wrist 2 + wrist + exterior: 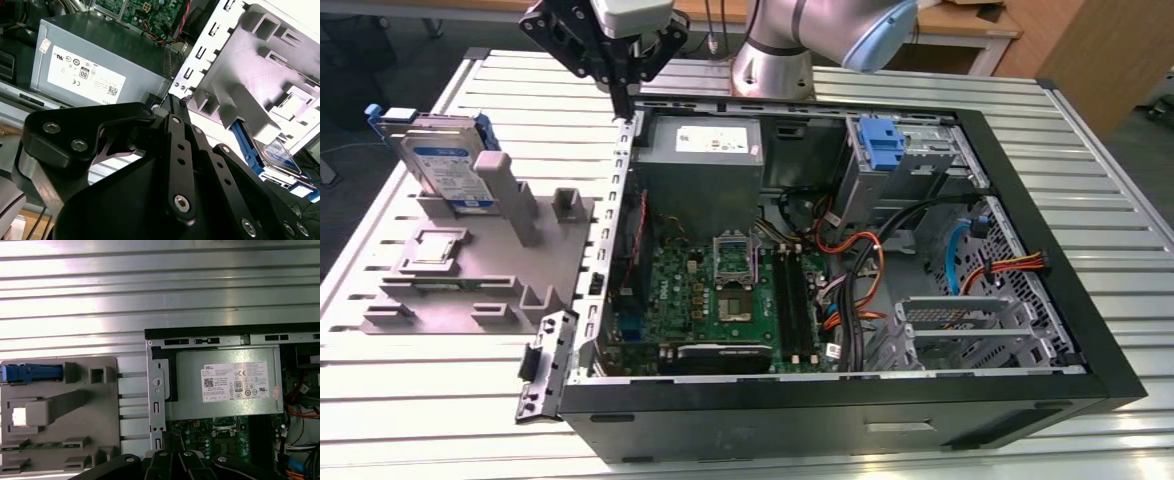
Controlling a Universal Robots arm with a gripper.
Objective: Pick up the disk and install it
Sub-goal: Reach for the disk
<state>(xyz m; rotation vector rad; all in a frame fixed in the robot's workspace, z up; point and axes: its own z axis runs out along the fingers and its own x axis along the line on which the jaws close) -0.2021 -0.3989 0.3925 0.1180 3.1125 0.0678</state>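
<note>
The disk (pixel 447 165), a silver-grey drive with a white-and-blue label in a bright blue frame, stands on edge in a grey fixture (pixel 467 270) at the exterior view's left. Its blue edge (pixel 32 372) shows in the first wrist view, and part of it (pixel 277 155) peeks out behind the fixture in the second wrist view. My gripper (pixel 624 112) hangs over the case's back left corner, to the disk's right and apart from it. Its fingers (pixel 173 102) meet at the tips with nothing between them.
The open black computer case (pixel 1067 330) lies on a slatted metal table (pixel 400 400). Inside are the grey power-supply box (pixel 700 150), the green motherboard (pixel 720 300), cables and a drive bay holding a lone blue bracket (pixel 881 140). The arm's base (pixel 787 50) stands behind the case.
</note>
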